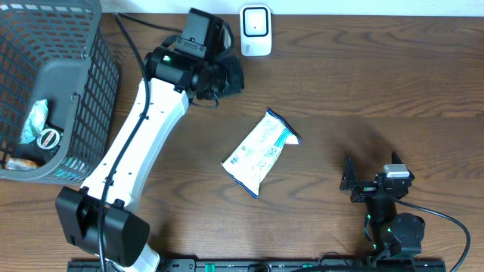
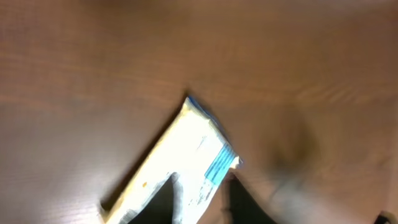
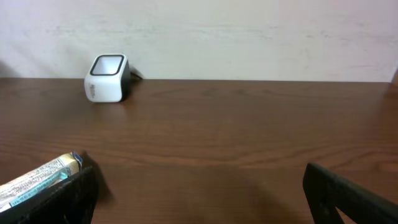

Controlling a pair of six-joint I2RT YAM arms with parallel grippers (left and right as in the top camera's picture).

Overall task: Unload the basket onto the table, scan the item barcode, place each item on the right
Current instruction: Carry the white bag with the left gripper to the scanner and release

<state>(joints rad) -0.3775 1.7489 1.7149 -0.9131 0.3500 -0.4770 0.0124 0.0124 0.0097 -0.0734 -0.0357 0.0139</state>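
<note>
Far left: grey plastic mesh basket (image 1: 76, 98) on the dark brown wooden counter (image 1: 378, 91), reaching to the left edge of the overhead view. Inside it, a crumpled pale-blue wrapper (image 1: 34, 121) and other small goods too small to name.

White left arm (image 1: 140, 136) runs from the near-left edge up toward the back of the counter. Left pincer (image 1: 223, 75), black, sits at the back of the counter, just left of the scanner and apart from the packet. Its wrist view is blurred; two dark fingers (image 2: 163, 202) show at the bottom edge with a gap between them, slightly spread and pinching nothing.

Small white box-shaped barcode scanner (image 1: 255, 30) with a dark window stands at the back edge, against the wall.

Task item: flat white-and-blue printed foil packet (image 1: 261, 151), lying on the counter near the middle, set diagonally with one end toward the back right. Nothing touches it.

Right: right pincer (image 1: 349, 181), black, near the front right and well apart from the packet, spread wide and empty. In its wrist view, the packet's end shows beside its left finger.
</note>
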